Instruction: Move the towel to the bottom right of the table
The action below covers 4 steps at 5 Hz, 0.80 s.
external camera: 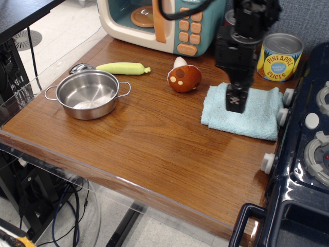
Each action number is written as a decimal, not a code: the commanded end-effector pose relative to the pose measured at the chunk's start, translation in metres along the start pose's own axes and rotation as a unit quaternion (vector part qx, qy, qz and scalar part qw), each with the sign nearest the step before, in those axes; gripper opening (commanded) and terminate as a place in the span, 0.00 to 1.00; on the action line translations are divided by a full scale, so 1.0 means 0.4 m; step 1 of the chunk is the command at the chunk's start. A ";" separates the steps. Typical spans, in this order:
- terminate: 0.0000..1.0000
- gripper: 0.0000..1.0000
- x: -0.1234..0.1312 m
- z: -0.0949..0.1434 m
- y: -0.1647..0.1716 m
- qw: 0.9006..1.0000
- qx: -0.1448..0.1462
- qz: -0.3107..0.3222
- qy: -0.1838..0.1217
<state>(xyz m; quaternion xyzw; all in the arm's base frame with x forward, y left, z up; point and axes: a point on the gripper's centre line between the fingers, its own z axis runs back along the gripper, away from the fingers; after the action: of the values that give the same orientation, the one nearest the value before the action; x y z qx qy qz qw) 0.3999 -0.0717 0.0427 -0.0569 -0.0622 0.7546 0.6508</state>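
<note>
The light aqua-blue towel (258,117) lies folded and flat at the right side of the reddish-brown table (154,149), right up against the dark navy toy stove (300,170). My gripper (235,103) points down over the middle of the towel, at or just above its surface. Its black fingers line up as one dark block, so I cannot tell whether they are open or shut. The arm above it hides part of the towel's back edge.
A steel pot (88,93) stands at the left, with a yellow-green toy vegetable (122,68) behind it. A brown toy mushroom (184,77) lies left of the towel. A toy microwave (164,20) and a pineapple can (280,56) stand at the back.
</note>
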 end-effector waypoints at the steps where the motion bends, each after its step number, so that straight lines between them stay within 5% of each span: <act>1: 0.00 1.00 -0.047 -0.018 -0.012 0.999 -0.025 -0.023 0.023; 4: 0.00 1.00 0.024 -0.046 0.050 1.000 -0.006 0.006 -0.016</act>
<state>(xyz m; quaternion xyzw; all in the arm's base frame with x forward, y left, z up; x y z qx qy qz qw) 0.3854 -0.0709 0.0117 -0.0432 -0.0695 0.7558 0.6497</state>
